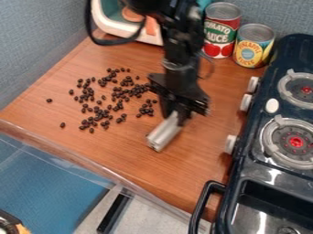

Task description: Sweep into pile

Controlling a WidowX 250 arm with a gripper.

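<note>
Clamped on a pale bar, beside loose dark beans

Taking the black gripper as the hub of the clock: closed round the upper end of the pale bar, with its long body slanting out towards seven o'clock. Held low over the wood-look counter; cannot tell whether touching it.

Just beside the gripper, at nine to ten o'clock, loosely strewn with dark beans: thickly in uneven clumps, with gaps of bare wood between. Spread from between eight and nine round to a little past ten; not drawn together in one pile. Farther out, near nine, dotted with two single beans, well apart from the rest.

At one o'clock, beyond the arm, set with a red and green can; just beside it, between one and two, with a yellow and blue can. Both upright. At eleven, by the wall, partly hidden behind the arm: a white and teal object. From two to five, bordered by a dark toy stove, with a sink at five.
</note>
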